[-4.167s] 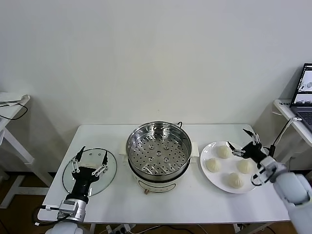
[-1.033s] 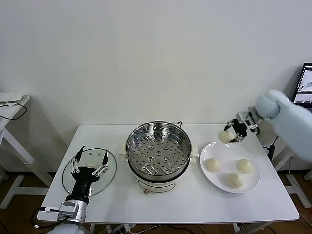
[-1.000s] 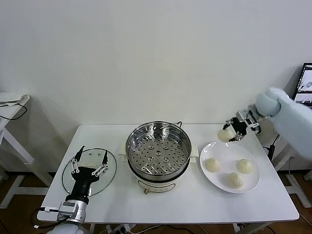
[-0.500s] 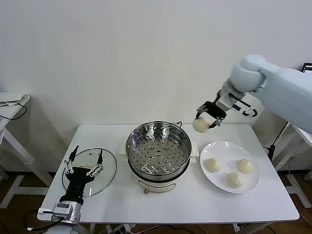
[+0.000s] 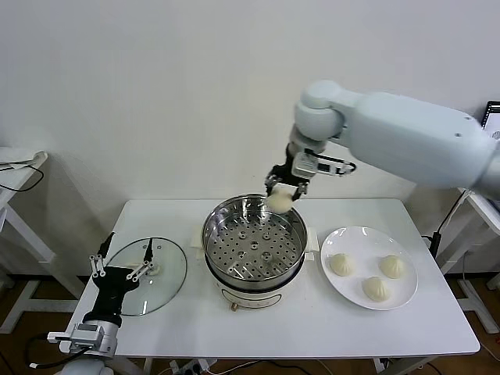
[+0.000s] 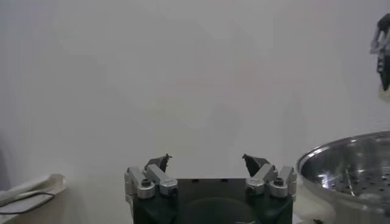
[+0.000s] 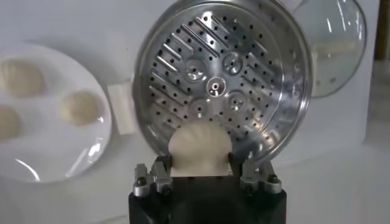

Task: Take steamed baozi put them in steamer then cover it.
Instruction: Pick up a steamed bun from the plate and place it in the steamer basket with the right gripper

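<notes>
My right gripper (image 5: pixel 280 195) is shut on one cream-white steamed baozi (image 5: pixel 279 201) and holds it in the air just above the back rim of the steamer (image 5: pixel 234 275). In the right wrist view the baozi (image 7: pixel 199 148) sits between the fingers of the right gripper (image 7: pixel 200 159), with the steamer's perforated tray (image 7: pixel 222 85) below it and bare. Three more baozi (image 5: pixel 341 264) (image 5: pixel 393 266) (image 5: pixel 376 288) lie on the white plate (image 5: pixel 363 238) to the right. My left gripper (image 5: pixel 121 262) (image 6: pixel 207 163) stands open and holds nothing at the front left, by the glass lid (image 5: pixel 156 285).
The steamer stands on a cream base in the middle of the white table (image 5: pixel 312 328). The lid lies flat on the table's left part. A laptop (image 5: pixel 492 117) shows at the far right edge, and a side table (image 5: pixel 19 168) at the far left.
The right arm has carried the baozi leftward from above the plate to over the steamer's back rim. The left gripper has drifted a little to the left and toward the table's front.
</notes>
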`<action>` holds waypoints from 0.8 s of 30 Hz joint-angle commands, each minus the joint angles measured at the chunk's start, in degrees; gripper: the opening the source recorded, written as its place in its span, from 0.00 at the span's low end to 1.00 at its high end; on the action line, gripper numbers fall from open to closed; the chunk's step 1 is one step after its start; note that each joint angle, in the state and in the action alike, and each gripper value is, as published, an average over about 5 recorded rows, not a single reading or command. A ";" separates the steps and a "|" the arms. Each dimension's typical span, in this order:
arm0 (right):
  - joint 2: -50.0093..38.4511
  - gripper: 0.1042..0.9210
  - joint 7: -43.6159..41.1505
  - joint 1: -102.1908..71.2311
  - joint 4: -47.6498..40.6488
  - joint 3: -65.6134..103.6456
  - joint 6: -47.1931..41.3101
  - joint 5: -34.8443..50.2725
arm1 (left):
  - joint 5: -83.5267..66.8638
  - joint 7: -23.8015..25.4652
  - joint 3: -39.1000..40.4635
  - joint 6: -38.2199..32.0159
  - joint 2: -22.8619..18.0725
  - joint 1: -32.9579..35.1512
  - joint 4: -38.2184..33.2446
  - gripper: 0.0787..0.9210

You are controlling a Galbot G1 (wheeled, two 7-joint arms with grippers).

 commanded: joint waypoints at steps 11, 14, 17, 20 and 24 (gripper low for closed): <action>10.65 0.65 3.76 -12.54 -17.74 5.33 9.54 -11.24 | -1.88 0.59 -2.80 -0.14 0.40 -0.01 0.51 0.88; 11.14 0.65 4.10 -14.15 -19.97 6.82 10.16 -12.87 | -1.94 0.61 -2.87 -0.16 0.40 -0.01 0.67 0.88; 11.57 0.65 4.30 -15.38 -21.92 8.31 10.67 -14.67 | -1.99 0.62 -2.97 -0.19 0.42 0.00 0.73 0.88; 11.76 0.65 4.76 -16.23 -23.02 9.17 10.95 -15.74 | -2.04 0.63 -2.99 -0.19 0.42 -0.04 0.70 0.88; 12.01 0.65 5.53 -17.02 -23.65 9.83 10.94 -16.64 | -2.05 0.62 -2.87 -0.17 0.35 -0.17 0.79 0.88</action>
